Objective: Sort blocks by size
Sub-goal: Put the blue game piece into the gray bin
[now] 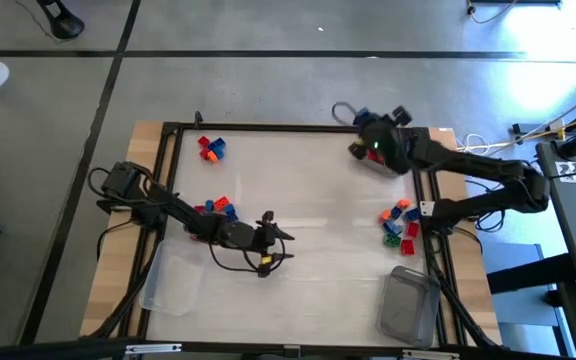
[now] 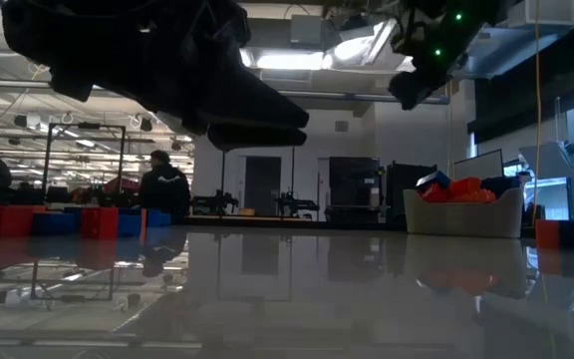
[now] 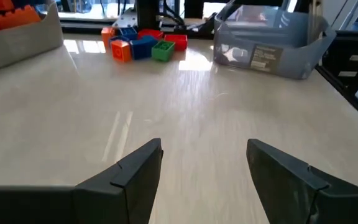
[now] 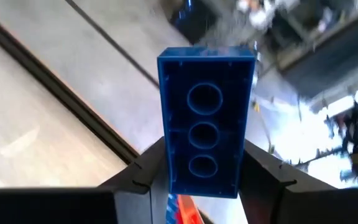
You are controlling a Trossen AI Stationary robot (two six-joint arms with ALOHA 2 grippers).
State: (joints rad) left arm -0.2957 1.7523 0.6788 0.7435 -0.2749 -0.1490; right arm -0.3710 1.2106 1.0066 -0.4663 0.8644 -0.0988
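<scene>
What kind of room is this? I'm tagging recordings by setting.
Probably a robotics lab or workshop: an open hall with ceiling lights, equipment racks behind the table, a person at a workbench, and cables on a concrete floor.

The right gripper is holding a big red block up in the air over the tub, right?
Not quite: the block pinched in the right gripper is blue, not red. The right wrist view shows it clearly. It is held up over the tub.

Glossy plastic blue block (image 4: 206, 140); glossy smooth tabletop (image 3: 185, 99).
</scene>
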